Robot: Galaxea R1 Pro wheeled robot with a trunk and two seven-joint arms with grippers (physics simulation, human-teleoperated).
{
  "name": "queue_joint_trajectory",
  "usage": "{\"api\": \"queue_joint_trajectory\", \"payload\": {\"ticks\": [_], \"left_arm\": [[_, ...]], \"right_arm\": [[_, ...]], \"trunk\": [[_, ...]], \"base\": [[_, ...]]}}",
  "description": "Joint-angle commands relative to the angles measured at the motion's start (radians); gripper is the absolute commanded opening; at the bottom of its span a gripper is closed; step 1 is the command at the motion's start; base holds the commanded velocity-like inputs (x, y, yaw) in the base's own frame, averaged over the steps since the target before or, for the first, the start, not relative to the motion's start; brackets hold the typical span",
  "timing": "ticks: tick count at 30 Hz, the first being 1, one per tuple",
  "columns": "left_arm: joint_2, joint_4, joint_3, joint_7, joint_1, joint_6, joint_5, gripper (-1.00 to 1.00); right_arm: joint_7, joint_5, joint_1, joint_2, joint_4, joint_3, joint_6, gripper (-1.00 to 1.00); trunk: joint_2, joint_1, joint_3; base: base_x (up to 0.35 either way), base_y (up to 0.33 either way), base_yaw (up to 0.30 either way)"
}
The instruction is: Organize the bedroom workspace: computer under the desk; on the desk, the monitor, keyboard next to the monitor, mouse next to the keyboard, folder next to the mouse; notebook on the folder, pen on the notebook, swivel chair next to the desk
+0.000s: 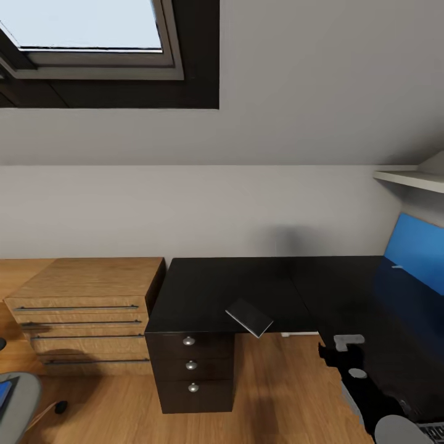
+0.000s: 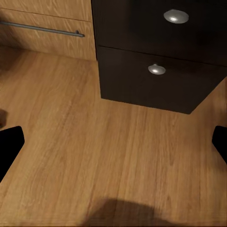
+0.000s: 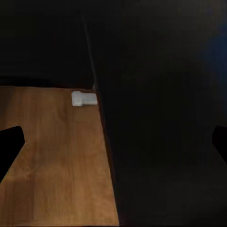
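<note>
I see a light-wood cabinet (image 1: 86, 314) with bar-handled drawers against the wall, a skylight (image 1: 86, 28) in the sloped ceiling, a white shelf (image 1: 410, 179) top right.

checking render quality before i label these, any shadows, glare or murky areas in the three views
Head view: soft dark shadow on the wall above the desk, whose glossy top reflects the blue panel. Left wrist view: a shadow darkens the wood floor at one edge. Right wrist view: the desk is nearly featureless black.
</note>
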Motion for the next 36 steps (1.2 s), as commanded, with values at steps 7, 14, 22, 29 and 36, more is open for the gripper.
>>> {"api": "queue_joint_trajectory", "payload": {"ticks": [7,14,22,29,36], "left_arm": [[0.001,0.004,-0.005,0.005,0.0,-0.003,0.009,1.0],[0.001,0.004,-0.006,0.005,0.0,-0.001,0.009,1.0],[0.002,0.006,-0.005,0.004,0.0,0.002,0.009,1.0],[0.002,0.04,-0.002,0.003,0.0,0.002,0.009,1.0],[-0.001,0.057,-0.006,0.001,0.0,0.006,0.009,1.0]], "right_arm": [[-0.044,-0.05,0.0,0.103,0.008,-0.008,-0.048,1.0],[-0.127,-0.052,0.002,0.149,0.027,-0.006,-0.125,1.0],[-0.137,-0.051,0.003,0.177,0.058,-0.006,-0.147,1.0],[-0.155,-0.054,0.003,0.197,0.102,-0.005,-0.158,1.0],[-0.158,-0.058,0.006,0.227,0.199,-0.006,-0.255,1.0]], "trunk": [[-0.001,0.0,-0.001],[-0.001,0.0,-0.001],[-0.001,0.0,-0.002],[-0.001,0.0,-0.004],[-0.001,0.0,-0.004]], "base": [[0.0,0.0,0.123],[0.0,0.0,0.259],[0.0,0.0,0.273],[0.0,0.0,0.17],[0.0,0.0,0.011]]}}
